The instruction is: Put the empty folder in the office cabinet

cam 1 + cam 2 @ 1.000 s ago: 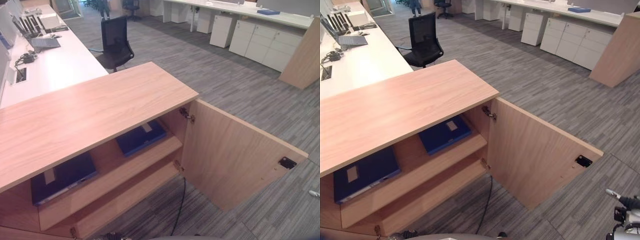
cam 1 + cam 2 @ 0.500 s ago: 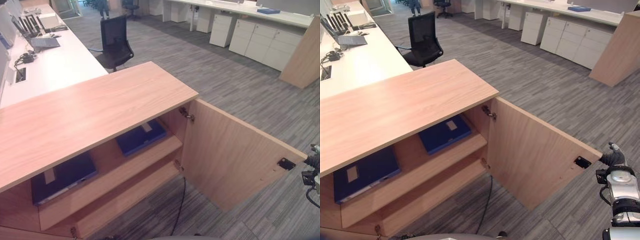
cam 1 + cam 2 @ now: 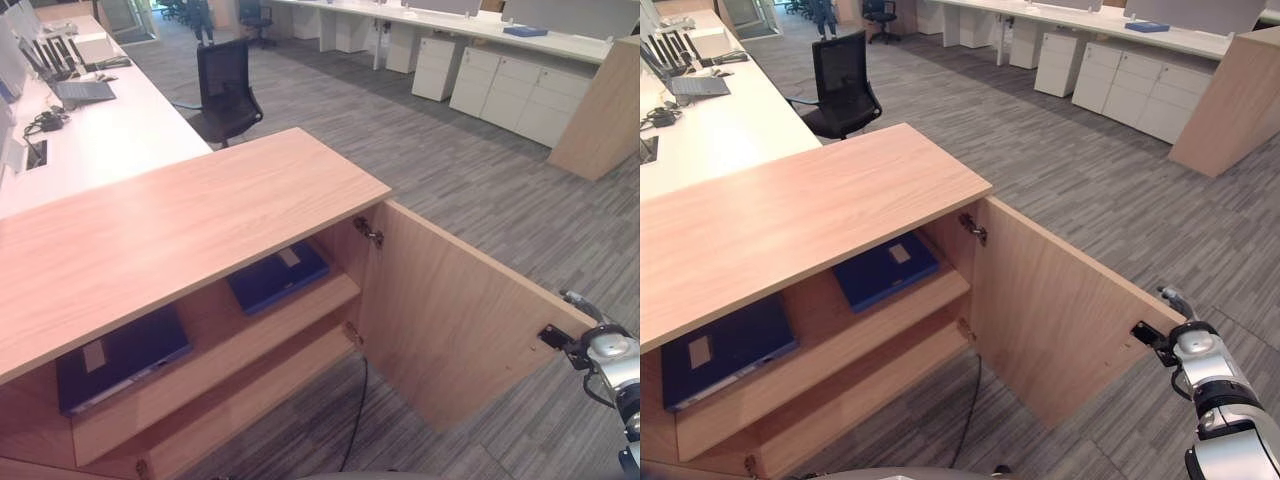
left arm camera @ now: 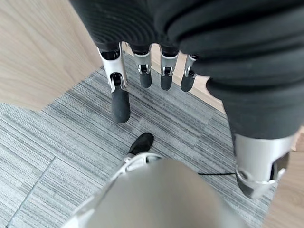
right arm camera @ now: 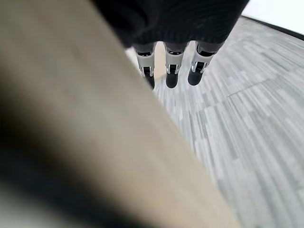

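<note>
The wooden office cabinet [image 3: 180, 230] stands with its door [image 3: 450, 320] swung wide toward me. Two dark blue folders lie flat on its upper shelf, one at the right [image 3: 275, 275] and one at the left [image 3: 120, 355]. My right hand [image 3: 1193, 345] is raised at the door's free edge, beside the black latch [image 3: 1143, 334]. Its fingers [image 5: 172, 71] are straight and run along the door's face with nothing in them. My left hand [image 4: 142, 71] hangs over the grey carpet by the cabinet's side, fingers relaxed and holding nothing.
A black office chair [image 3: 225, 85] stands behind the cabinet beside a long white desk [image 3: 90, 130] with a laptop. White drawer units [image 3: 520, 90] and a wooden panel [image 3: 600, 110] line the far right. Grey carpet lies between them and the door.
My right hand has risen from the lower right to the door's free edge near the latch. The camera has shifted a little; the door has swung slightly toward closed, and the folders have not moved.
</note>
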You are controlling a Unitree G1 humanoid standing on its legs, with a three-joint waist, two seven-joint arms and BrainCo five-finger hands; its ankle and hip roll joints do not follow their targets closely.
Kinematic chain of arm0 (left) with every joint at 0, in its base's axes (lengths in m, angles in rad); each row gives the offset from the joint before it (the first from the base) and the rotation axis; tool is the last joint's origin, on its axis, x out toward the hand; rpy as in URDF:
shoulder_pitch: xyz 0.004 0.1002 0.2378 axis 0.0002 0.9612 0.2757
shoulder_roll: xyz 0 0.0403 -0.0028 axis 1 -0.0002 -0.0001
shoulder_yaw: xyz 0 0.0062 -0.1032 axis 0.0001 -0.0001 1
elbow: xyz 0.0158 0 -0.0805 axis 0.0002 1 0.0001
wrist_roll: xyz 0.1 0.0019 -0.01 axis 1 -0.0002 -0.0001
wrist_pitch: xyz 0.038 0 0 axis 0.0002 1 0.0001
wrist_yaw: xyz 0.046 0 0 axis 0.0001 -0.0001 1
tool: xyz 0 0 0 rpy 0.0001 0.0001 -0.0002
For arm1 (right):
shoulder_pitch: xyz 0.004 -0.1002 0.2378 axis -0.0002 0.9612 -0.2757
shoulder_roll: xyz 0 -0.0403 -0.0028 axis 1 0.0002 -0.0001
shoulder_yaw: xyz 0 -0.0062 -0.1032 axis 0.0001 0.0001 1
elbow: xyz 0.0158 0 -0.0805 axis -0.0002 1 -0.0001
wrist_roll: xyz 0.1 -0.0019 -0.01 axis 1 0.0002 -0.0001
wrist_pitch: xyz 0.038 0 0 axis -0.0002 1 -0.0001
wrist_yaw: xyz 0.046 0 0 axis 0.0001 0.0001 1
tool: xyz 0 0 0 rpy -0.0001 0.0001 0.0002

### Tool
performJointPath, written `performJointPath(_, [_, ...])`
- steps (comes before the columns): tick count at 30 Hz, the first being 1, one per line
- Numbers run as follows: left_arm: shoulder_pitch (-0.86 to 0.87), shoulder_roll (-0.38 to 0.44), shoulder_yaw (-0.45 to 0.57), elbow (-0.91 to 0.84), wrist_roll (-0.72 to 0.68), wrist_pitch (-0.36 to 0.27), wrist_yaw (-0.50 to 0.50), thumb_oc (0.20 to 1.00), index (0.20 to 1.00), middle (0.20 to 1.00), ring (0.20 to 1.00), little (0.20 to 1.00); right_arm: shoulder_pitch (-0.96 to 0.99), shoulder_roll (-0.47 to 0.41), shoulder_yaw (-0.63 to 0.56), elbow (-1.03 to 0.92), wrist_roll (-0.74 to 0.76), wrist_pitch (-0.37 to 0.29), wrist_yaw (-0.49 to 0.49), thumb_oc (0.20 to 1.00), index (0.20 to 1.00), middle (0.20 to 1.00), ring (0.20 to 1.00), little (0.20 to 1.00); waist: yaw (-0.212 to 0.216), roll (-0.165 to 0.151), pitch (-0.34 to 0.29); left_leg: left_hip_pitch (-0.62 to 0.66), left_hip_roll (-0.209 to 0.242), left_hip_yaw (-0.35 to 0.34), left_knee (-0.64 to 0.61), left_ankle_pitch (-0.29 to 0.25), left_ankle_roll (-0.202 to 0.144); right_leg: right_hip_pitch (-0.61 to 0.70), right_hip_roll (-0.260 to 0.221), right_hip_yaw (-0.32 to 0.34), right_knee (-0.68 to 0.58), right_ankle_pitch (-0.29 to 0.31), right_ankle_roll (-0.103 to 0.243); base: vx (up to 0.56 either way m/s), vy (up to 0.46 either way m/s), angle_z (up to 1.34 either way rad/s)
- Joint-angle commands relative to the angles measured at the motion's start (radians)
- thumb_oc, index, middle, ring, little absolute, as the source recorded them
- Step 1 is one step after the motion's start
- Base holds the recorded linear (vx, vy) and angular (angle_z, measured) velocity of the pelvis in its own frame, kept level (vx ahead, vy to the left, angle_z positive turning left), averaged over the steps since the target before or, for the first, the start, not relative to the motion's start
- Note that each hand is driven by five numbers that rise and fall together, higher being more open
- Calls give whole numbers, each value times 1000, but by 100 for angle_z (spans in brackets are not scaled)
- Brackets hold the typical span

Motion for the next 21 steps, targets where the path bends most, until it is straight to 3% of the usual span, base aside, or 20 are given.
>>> performJointPath(1, [-30, 15, 30, 40, 13, 3, -12, 1000, 1000, 1000, 1000, 1000, -80, 88, 127, -132, -82, -25, 133, 1000, 1000, 1000, 1000, 1000, 37, -46, -13, -16, -38, -85, -35, -56, 14, -20, 46, 16, 0, -86, 5, -19, 10, -6])
performJointPath(4, [-22, 12, 47, 23, 17, 0, -34, 1000, 1000, 1000, 1000, 1000, -65, 27, 232, -386, -38, -44, 259, 1000, 1000, 1000, 1000, 1000, 30, -45, -6, -18, -37, -78, -35, -53, 10, -25, 48, 21, 0, -85, 5, -16, 12, -16])
performJointPath(5, [-21, 3, 54, 15, 16, -9, -49, 1000, 1000, 1000, 1000, 1000, -64, -2, 297, -546, 59, -58, 333, 1000, 1000, 1000, 1000, 1000, 29, -44, -3, -18, -36, -72, -35, -51, 8, -29, 48, 22, 0, -82, 7, -19, 18, -15])
performJointPath(13, [-28, 0, 72, -6, 40, -29, -41, 1000, 1000, 1000, 1000, 1000, -144, 2, 473, -954, 328, -41, 490, 1000, 1000, 1000, 1000, 1000, 47, -51, -7, -21, -31, -65, -35, -46, 5, -38, 41, 9, 0, -67, 12, -2, 10, -1])
performJointPath(21, [17, -23, 53, -4, 72, -44, -18, 1000, 1000, 1000, 1000, 1000, -151, 119, 527, -929, 335, -49, 467, 1000, 1000, 1000, 1000, 1000, 92, -67, 5, -46, -34, -89, -35, -36, 4, -42, 33, -23, 0, -66, 13, -18, 8, 11])
